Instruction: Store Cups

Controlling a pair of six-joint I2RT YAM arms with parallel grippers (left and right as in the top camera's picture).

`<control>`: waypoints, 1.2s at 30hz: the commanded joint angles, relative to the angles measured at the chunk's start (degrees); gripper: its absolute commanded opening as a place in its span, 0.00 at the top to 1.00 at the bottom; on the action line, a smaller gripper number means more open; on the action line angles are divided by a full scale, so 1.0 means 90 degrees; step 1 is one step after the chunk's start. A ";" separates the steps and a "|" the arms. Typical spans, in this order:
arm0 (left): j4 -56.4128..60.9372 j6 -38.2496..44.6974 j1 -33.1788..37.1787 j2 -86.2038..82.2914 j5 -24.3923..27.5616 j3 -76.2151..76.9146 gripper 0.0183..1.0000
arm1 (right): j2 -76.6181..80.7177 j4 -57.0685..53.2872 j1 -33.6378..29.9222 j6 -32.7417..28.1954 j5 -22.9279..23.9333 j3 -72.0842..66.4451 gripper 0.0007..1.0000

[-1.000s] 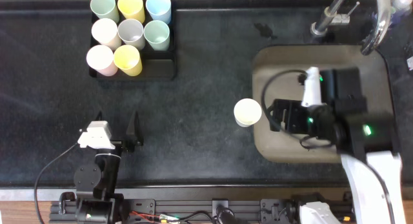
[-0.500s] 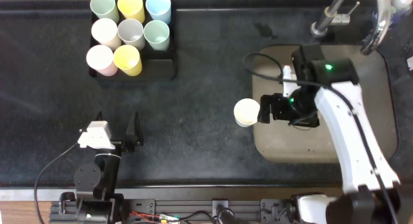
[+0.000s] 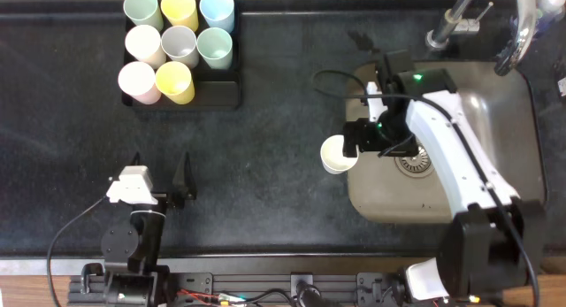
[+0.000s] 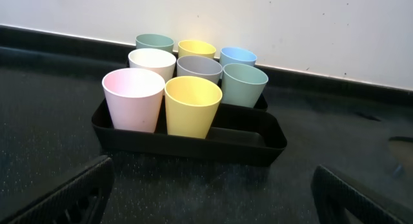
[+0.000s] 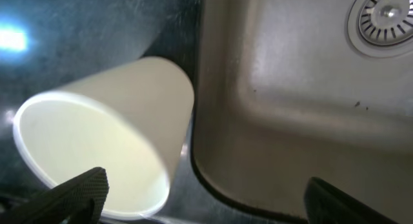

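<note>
Closest to the bases, the left tool [image 3: 161,167] is sitting well above the tabletop [image 3: 265,218], its fingers spread wide with nothing between them, facing the tray as if parked out of the way. Farther out, the cream cup [image 3: 339,154] is standing upright, mouth up, on the tabletop just beside the left rim of the sink [image 3: 495,95]. The right tool [image 5: 205,182] is hanging over that rim next to the cup, released and wide apart; the cup is lying close to one finger rather than centred (so a grasp will probably need a small sideways correction first). Farthest off, the black tray [image 3: 221,95] is holding eight cups upright in rows, leaving one corner compartment bare on the sink side, which is probably where the cream cup is meant to go
</note>
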 commanded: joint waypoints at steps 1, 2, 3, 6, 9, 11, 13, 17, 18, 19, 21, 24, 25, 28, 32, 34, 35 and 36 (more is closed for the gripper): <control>-0.0034 -0.0046 0.0022 -0.0066 0.0002 -0.0010 0.00 | 0.0245 0.0175 0.0109 0.0073 0.0211 0.0197 0.11; -0.0034 -0.0046 0.0022 -0.0066 0.0002 -0.0007 0.00 | 0.0287 0.0219 0.0117 0.0073 0.0211 0.0197 0.16; -0.0034 -0.0046 0.0022 -0.0066 0.0002 -0.0010 0.00 | 0.0318 0.0248 0.0131 0.0073 0.0214 0.0197 0.19; -0.0034 -0.0046 0.0022 -0.0066 0.0002 -0.0010 0.00 | 0.0345 0.0299 0.0199 0.0070 0.0214 0.0197 0.22; -0.0034 -0.0046 0.0022 -0.0066 0.0000 -0.0007 0.00 | 0.0345 0.0396 0.0299 0.0070 0.0211 0.0197 0.26; -0.0034 -0.0046 0.0022 -0.0066 0.0002 -0.0010 0.00 | 0.0345 0.0483 0.0352 0.0070 0.0192 0.0197 0.34; -0.0034 -0.0046 0.0022 -0.0066 0.0000 -0.0010 0.00 | 0.0345 0.0549 0.0406 0.0070 0.0163 0.0197 0.44; -0.0034 -0.0046 0.0022 -0.0066 0.0002 -0.0010 0.00 | 0.0345 0.0561 0.0483 0.0070 0.0165 0.0197 0.56; -0.0034 -0.0044 0.0022 -0.0066 0.0002 -0.0007 0.00 | 0.0345 0.0551 0.0493 0.0070 0.0165 0.0197 0.61; -0.0034 -0.0044 0.0022 -0.0066 0.0002 -0.0007 0.00 | 0.0345 0.0546 0.0503 0.0070 0.0165 0.0197 0.64; -0.0034 -0.0046 0.0022 -0.0066 0.0002 -0.0010 0.00 | 0.0345 0.0546 0.0525 0.0070 0.0165 0.0197 0.67; -0.0034 -0.0046 0.0022 -0.0066 0.0000 -0.0010 0.00 | 0.0345 0.0554 0.0576 0.0070 0.0165 0.0197 0.73; -0.0034 -0.0046 0.0022 -0.0066 0.0002 -0.0010 0.00 | 0.0345 0.0554 0.0600 0.0070 0.0165 0.0197 0.76; -0.0034 -0.0046 0.0022 -0.0066 0.0002 -0.0010 0.00 | 0.0345 0.0551 0.0646 0.0070 0.0165 0.0197 0.87; -0.0034 -0.0044 0.0022 -0.0066 0.0002 -0.0010 0.00 | 0.0345 0.0554 0.0690 0.0073 0.0155 0.0197 0.96; -0.0034 -0.0046 0.0022 -0.0066 0.0002 -0.0010 0.00 | 0.0342 0.0556 0.0724 0.0070 0.0114 0.0197 0.96; -0.0034 -0.0046 0.0022 -0.0066 0.0002 -0.0007 0.00 | 0.0338 0.0554 0.0753 0.0070 0.0085 0.0202 0.96; -0.0034 -0.0046 0.0022 -0.0066 0.0002 -0.0010 0.00 | 0.0316 0.0554 0.0799 0.0070 0.0041 0.0216 0.96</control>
